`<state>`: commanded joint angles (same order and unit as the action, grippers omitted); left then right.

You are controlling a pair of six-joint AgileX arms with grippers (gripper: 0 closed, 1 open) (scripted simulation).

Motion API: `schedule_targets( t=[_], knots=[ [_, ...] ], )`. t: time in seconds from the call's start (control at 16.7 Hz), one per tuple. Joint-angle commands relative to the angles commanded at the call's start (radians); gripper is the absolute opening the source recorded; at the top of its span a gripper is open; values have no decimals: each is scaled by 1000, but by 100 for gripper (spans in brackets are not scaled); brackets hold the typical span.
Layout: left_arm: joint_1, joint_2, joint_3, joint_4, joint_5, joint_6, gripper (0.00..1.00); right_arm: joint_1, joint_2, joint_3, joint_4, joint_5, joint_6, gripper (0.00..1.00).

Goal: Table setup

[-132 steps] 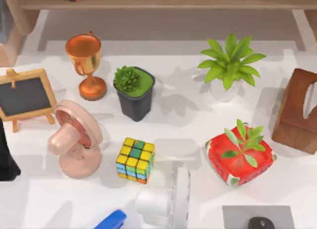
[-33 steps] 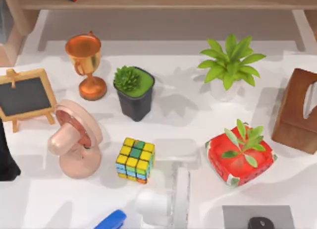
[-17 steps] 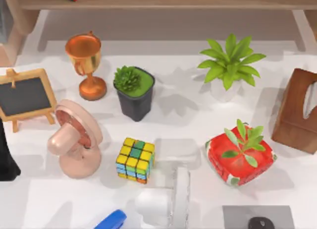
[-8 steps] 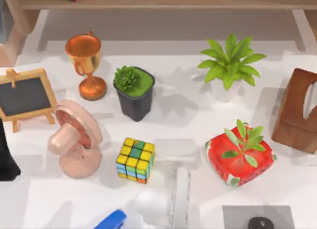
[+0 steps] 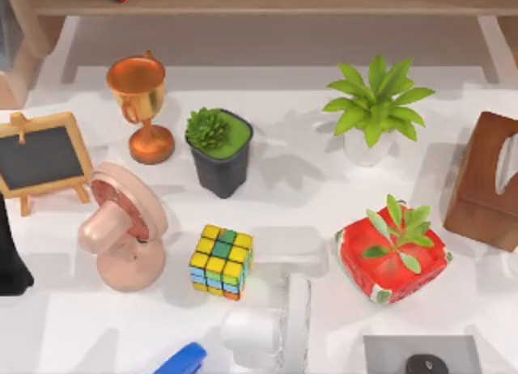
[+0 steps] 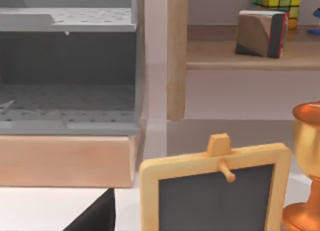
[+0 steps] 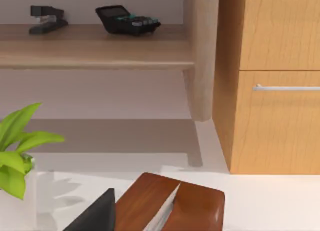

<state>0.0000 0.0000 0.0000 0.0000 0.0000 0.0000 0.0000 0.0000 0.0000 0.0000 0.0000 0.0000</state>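
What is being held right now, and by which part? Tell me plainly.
Nothing, by what shows: the multicoloured puzzle cube, the copper trophy cup and the small wood-framed chalkboard easel all stand free on the white table.

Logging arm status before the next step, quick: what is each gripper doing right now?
Left gripper: by the small chalkboard; open or shut cannot be told.
Right gripper: by the wooden tissue box; cannot be told either.

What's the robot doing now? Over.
Both arms idle, off the table's middle. Rubik's cube untouched between pink fan and watermelon planter. White fan crowds the cube's near side.
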Motion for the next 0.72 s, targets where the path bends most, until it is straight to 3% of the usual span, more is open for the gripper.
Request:
schedule_targets(
  t=[0.36, 0.72],
  knots=[
    [-31, 95, 101, -8, -31, 1, 100, 0, 0, 0, 0, 0, 0, 100],
    [-154, 523, 553, -39, -146, 3, 100, 0, 0, 0, 0, 0, 0, 100]
  ],
)
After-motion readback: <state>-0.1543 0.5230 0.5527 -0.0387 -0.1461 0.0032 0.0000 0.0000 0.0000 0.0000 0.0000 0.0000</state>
